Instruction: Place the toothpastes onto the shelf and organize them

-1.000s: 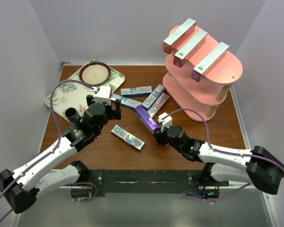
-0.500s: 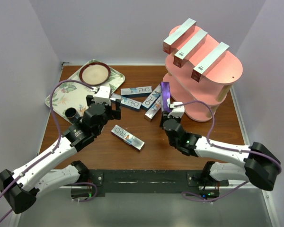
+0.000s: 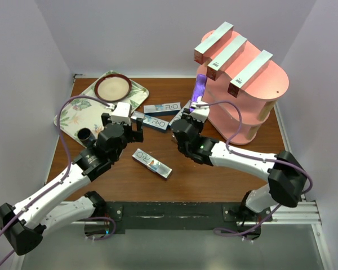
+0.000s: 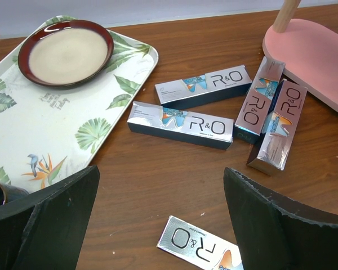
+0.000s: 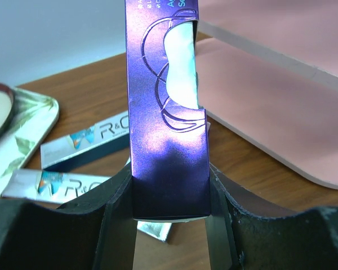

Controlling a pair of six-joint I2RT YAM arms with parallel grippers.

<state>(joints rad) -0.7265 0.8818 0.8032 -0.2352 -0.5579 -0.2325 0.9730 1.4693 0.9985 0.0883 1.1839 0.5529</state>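
Top external, shelf (image 3: pixel 272 84): pink, three tiers — its top board carries three toothpastes (image 3: pixel 230 56) laid side by side.
Tray (image 3: pixel 73 117): leaf-printed, holding a plate (image 3: pixel 112 87).
Loose boxes (image 4: pixel 180 125): five lie flat on the tabletop, between tray and shelf.
Purple box (image 5: pixel 163 112): upright, clamped at its lower end by your right hand (image 5: pixel 169 194), close beside the shelf.
Handling: light, stiff cardboard, probably crushable — keep your grip across the narrow faces, near mid-length.
Left hand (image 4: pixel 160 216): spread wide, holding nothing.

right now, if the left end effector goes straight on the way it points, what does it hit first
Probably the back wall, passing above the toothpaste boxes ahead of the open left end effector, though depth is unclear.
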